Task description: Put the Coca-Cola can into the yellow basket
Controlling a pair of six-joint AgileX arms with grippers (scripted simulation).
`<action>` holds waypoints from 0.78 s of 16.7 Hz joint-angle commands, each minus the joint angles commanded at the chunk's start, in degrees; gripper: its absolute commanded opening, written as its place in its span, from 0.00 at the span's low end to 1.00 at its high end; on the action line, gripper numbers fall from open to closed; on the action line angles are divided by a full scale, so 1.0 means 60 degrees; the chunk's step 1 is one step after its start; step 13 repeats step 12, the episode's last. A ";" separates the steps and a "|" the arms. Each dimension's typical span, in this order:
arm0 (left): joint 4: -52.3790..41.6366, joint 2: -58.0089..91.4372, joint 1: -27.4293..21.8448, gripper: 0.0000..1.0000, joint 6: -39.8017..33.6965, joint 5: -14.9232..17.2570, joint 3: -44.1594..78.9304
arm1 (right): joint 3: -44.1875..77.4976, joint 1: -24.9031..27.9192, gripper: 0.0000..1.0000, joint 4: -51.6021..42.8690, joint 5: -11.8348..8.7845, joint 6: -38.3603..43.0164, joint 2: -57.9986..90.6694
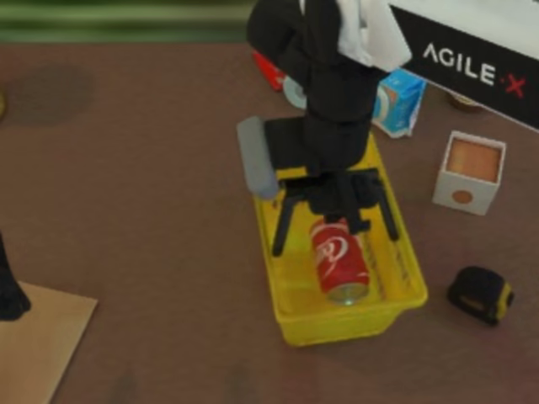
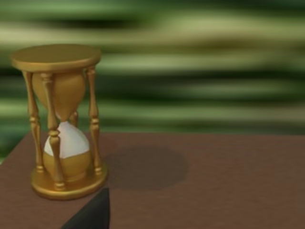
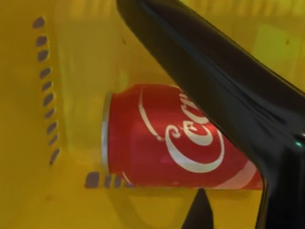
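Top view. The Coca-Cola can [image 1: 340, 259] is shown lying on its side on the floor of the yellow basket [image 1: 409, 263], its silver end turned toward the near wall. The right gripper [image 1: 335, 204] is seen directly above the basket's far half, its black fingers [image 1: 283, 222] spread wide to either side of the can's upper end — whether they touch it cannot be told. The right arm's grey wrist camera is over the basket's far left corner. To the right of the basket a white open-topped box [image 1: 470, 172] is placed, and nearer the front edge a black-and-yellow tape measure [image 1: 482, 294]. Behind the arm a blue-and-white carton [image 1: 401, 101] and a small flat red object [image 1: 268, 69] are partly hidden. The left arm [image 1: 10, 290] is parked at the left edge of the worktop [image 1: 143, 219], beside a tan board [image 1: 42, 345].

Left wrist view. A golden hourglass [image 2: 62, 121] with white sand is shown upright on the brown worktop. Only a dark tip of the left gripper [image 2: 93, 213] is visible — the state of its fingers cannot be told.

Right wrist view. The can is seen close up, lying on the basket's yellow floor beside a slotted wall, its white script lettering facing the camera. One black finger [image 3: 214, 81] crosses in front of it, and the tip of the other shows at the picture's edge, well apart from the first.
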 joint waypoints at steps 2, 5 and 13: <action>0.0000 0.0000 0.0000 1.00 0.0000 0.0000 0.0000 | 0.0000 0.0000 0.00 0.0000 0.0000 0.0000 0.0000; 0.0000 0.0000 0.0000 1.00 0.0000 0.0000 0.0000 | 0.0172 -0.0035 0.00 -0.0170 0.0026 -0.0041 -0.0027; 0.0000 0.0000 0.0000 1.00 0.0000 0.0000 0.0000 | 0.1398 -0.0279 0.00 -0.1706 0.0000 -0.0355 -0.0309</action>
